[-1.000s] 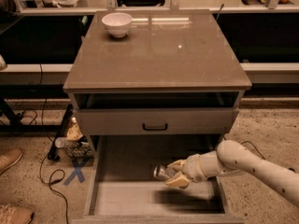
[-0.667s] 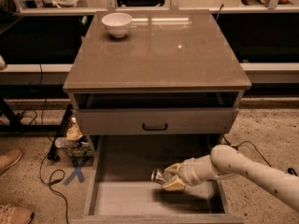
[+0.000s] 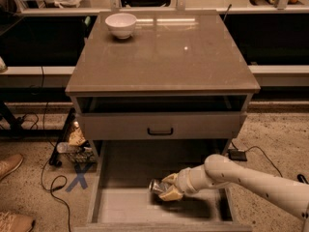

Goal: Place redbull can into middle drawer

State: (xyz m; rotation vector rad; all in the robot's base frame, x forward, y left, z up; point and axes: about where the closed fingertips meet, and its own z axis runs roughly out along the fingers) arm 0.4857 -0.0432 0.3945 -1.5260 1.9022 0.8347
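One redbull can [image 3: 156, 186] loose in opening gripper [image 3: 170, 190], silver end poking left, low over middle drawer [image 3: 120, 208] floor.

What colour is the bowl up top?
White bowl, camera view; gripper releasing redbull can in middle drawer.

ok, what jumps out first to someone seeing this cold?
The white arm from the right, with its gripper opening around the redbull can down in the pulled-out middle drawer. Next, the white bowl at the back left of the cabinet top.
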